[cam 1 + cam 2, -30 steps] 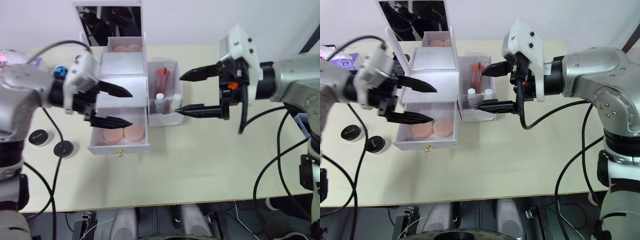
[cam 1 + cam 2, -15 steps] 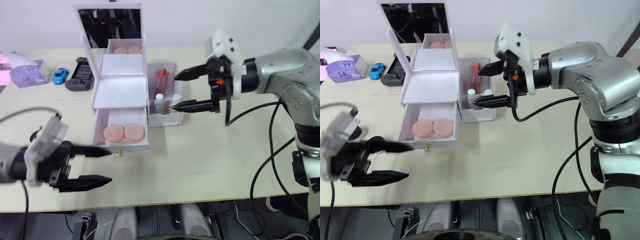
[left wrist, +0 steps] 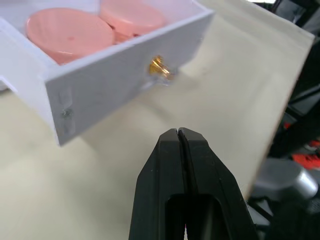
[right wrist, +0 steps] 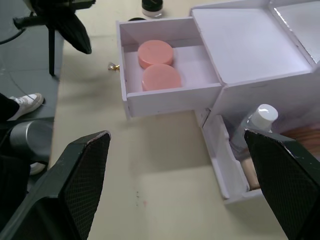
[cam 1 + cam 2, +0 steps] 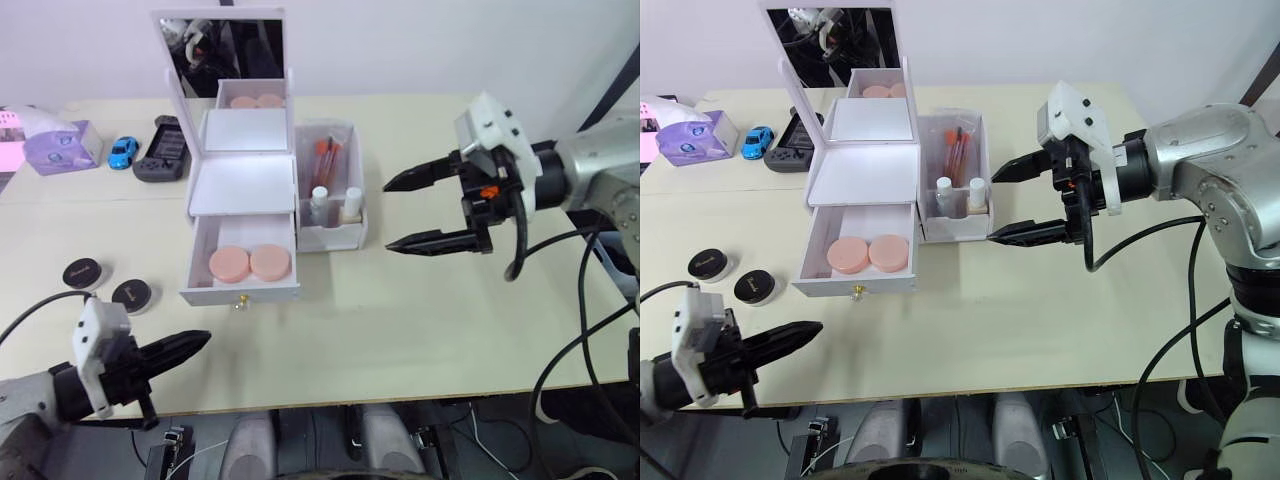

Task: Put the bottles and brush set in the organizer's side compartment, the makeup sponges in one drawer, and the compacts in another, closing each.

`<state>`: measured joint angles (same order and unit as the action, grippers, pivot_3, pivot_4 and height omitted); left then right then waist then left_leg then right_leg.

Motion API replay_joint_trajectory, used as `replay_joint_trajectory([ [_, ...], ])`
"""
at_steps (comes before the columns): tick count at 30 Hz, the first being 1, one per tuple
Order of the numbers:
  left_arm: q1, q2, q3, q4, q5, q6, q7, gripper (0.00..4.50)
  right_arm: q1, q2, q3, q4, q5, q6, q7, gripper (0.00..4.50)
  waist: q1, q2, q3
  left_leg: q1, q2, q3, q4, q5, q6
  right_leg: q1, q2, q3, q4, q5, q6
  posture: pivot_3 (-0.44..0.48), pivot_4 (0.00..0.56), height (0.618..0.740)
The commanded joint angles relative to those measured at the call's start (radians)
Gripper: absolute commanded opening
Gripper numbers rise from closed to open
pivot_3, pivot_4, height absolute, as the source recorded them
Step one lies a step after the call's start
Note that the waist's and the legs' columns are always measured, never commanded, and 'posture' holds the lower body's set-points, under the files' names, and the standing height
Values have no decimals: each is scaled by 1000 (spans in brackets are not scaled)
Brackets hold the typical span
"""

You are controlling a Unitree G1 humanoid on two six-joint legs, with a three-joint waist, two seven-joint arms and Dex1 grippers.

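The white organizer stands at the table's back, its top drawer pulled open with two pink makeup sponges inside. The side compartment holds two white-capped bottles and the red-handled brush set. Two black compacts lie on the table left of the drawer. My left gripper is shut and empty, low near the table's front left edge, pointing toward the drawer's gold knob. My right gripper hangs open and empty, right of the side compartment.
A mirror rises behind the organizer. A purple tissue box, a blue toy car and a black game controller sit at the back left. Bare tabletop lies in front of the organizer and to its right.
My left arm swung from over the open drawer down to the table's front left edge, and its gripper closed. My right gripper drew back to the right, away from the side compartment, staying open.
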<state>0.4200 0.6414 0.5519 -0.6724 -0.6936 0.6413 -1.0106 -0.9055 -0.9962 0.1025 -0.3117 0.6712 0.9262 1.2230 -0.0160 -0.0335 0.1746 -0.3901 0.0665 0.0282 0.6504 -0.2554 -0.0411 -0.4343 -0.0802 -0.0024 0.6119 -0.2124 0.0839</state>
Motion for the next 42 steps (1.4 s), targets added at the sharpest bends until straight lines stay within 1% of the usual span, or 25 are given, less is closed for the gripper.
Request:
replay_joint_trajectory([
  [1, -56, 3, -55, 38, 38, -52, 52, 49, -29, -6, -37, -19, 2, -6, -9, 4500, 0, 0, 0, 0, 0, 0, 0, 0, 0, 0, 0, 0, 0, 0, 0, 0, 150, 729],
  [6, -179, 13, -86, 103, -1, -24, 110, 49, -24, -19, -50, -34, 6, 5, -26, 4500, 1, 0, 0, -1, 0, 0, -3, 0, 0, -2, 1, 0, 1, 3, -4, 0, 150, 729],
  [9, -265, 34, -114, 145, 3, -26, 121, 49, -24, -23, -62, -45, 13, 17, -39, 4500, 5, 0, 0, -1, 0, -1, -4, 0, 1, -2, 2, -1, 1, 2, -3, 0, 150, 729],
  [13, -338, 46, -144, 180, 0, -26, 133, 49, -18, -27, -72, -54, 14, 25, -51, 4500, 4, 0, 0, -2, 0, -1, -3, 0, 1, -1, 1, -1, 1, 2, -3, 0, 150, 729],
  [18, -439, 47, -215, 259, 47, -58, 149, 49, -14, -23, -87, -75, 27, 44, -75, 4500, 3, 0, 0, -1, 0, -1, -3, 0, 1, -1, 1, -1, 1, 2, -3, 0, 150, 729],
  [20, -478, 25, -235, 291, 58, -59, 181, 49, -12, -25, -94, -83, 30, 50, -83, 4500, 3, 0, 0, -1, 0, -1, -3, 0, 1, -1, 1, -1, 1, 2, -3, 0, 150, 729],
  [24, -531, 8, -260, 346, 74, -71, 205, 49, -9, -35, -108, -98, 37, 65, -100, 4500, 4, 0, 0, -1, 0, -1, -3, 0, 1, -1, 1, -1, 1, 2, -3, 0, 150, 729],
  [29, -600, 14, -310, 428, 126, -108, 195, 49, -5, -40, -124, -118, 50, 86, -120, 4500, 4, 0, 0, -1, 0, -1, -3, 0, 1, -1, 2, -1, 1, 2, -3, 0, 150, 729],
  [34, -697, 1, -366, 530, 176, -158, 184, 49, -4, -45, -137, -138, 68, 109, -152, 4500, 5, 0, 0, -1, 0, -2, -3, 0, 1, 0, 1, -1, 1, 2, -3, 0, 150, 729],
  [42, -731, -16, -397, 561, 207, -186, 177, 49, 1, -51, -143, -141, 84, 116, -173, 4500, 8, 0, 0, -1, 0, -1, -3, 0, 1, 0, 1, -1, 1, 2, -3, 0, 150, 729],
])
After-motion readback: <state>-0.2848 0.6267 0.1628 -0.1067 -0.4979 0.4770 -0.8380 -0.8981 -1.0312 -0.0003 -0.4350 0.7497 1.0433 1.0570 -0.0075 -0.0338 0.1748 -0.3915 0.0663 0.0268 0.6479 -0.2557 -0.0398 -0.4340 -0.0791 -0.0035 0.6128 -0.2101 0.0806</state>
